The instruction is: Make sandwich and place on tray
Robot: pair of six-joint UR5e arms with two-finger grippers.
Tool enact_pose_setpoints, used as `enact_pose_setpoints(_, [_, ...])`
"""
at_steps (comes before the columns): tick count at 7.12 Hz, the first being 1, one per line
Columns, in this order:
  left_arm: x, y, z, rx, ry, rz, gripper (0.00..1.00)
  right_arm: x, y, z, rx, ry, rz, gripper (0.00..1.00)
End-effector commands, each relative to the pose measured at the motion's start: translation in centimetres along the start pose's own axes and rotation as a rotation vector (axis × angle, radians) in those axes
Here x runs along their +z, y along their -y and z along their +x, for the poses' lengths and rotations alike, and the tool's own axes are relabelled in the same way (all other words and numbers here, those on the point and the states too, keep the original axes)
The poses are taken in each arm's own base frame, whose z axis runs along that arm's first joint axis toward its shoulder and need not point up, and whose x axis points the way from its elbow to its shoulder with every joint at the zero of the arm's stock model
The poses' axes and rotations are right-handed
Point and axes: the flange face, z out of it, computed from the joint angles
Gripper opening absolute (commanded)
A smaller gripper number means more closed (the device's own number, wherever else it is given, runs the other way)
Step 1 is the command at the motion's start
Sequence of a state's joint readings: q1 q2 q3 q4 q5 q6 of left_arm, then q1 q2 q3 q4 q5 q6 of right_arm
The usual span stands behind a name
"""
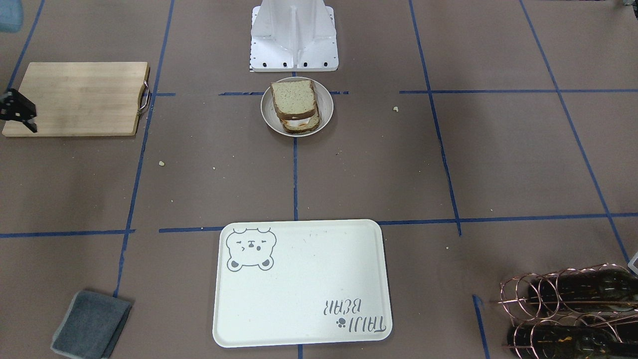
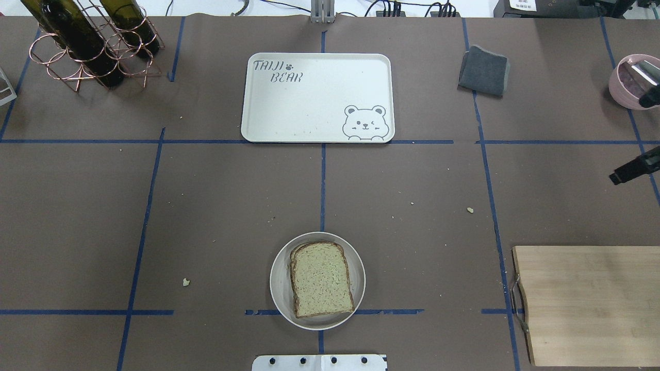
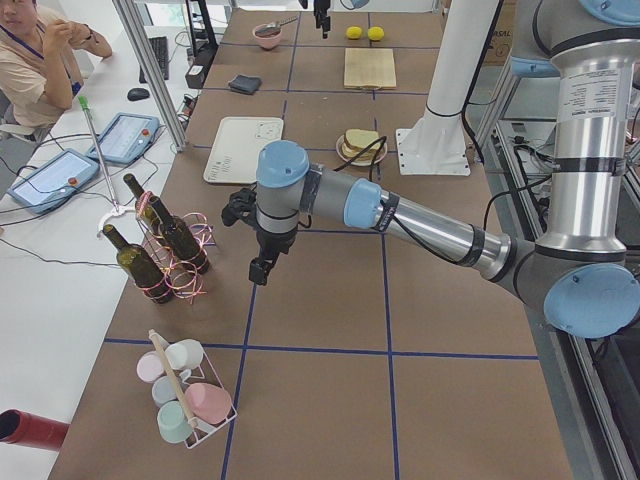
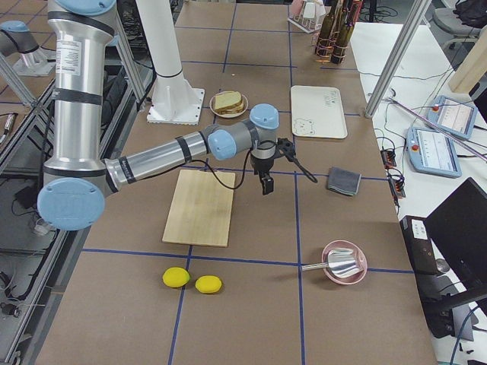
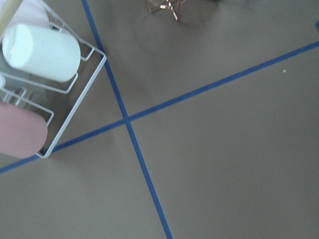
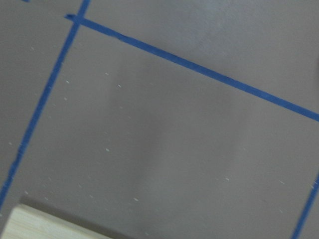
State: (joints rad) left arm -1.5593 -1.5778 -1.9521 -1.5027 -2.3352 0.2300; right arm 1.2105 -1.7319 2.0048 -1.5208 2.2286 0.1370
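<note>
The sandwich (image 1: 295, 105), two speckled bread slices with a white egg edge between them, lies on a round grey plate (image 1: 325, 102) just in front of the robot's base; the overhead view shows its top slice (image 2: 320, 281). The cream tray (image 1: 299, 284) with the bear drawing is bare on the far side of the table (image 2: 314, 98). My right gripper (image 1: 31, 127) hangs off to the side beside the cutting board and shows one narrow tip, open and empty (image 2: 614, 179). My left gripper (image 3: 262, 270) hangs over bare table near the wine rack; I cannot tell whether it is open or shut.
A wooden cutting board (image 2: 588, 304) lies on the robot's right. A grey cloth (image 2: 483, 70) and a pink bowl (image 2: 631, 82) lie beyond it. A copper rack with wine bottles (image 2: 87, 41) stands far left, a cup rack (image 3: 185, 400) further left. Two lemons (image 4: 190, 280) lie far right.
</note>
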Motion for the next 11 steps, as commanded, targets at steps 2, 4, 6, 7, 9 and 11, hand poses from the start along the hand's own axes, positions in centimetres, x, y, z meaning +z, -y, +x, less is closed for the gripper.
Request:
enact_pose_setpoints(2, [-2.4,5.9,3.4,0.062,-0.032,0.207,1.0,0.2,-8.9,11.7,0.161,-0.063,-0.03,1.0])
enact_pose_setpoints(4, [0.1,7.8,10.6,0.122,-0.121,0.225,1.0,-1.3,-12.7,15.4,0.117,-0.055,-0.019,1.0])
enact_pose_setpoints(6, [5.4,8.4,20.9,0.046,-0.351,0.094,1.0,-2.1,-14.5,16.9,0.162,-0.045,-0.048,1.0])
enact_pose_setpoints(7, [6.5,8.6,27.4,-0.05,-0.381,0.072,1.0,-2.0,-14.5,17.0,0.164,-0.045,-0.05,1.0])
enact_pose_setpoints(9, [10.4,8.9,41.1,-0.306,-0.38,0.027,1.0,-1.9,-14.7,17.1,0.166,-0.044,-0.053,1.0])
enact_pose_setpoints(11, [14.9,5.9,50.0,-0.469,-0.351,-0.008,0.76,-1.9,-14.7,17.1,0.169,-0.044,-0.052,1.0])
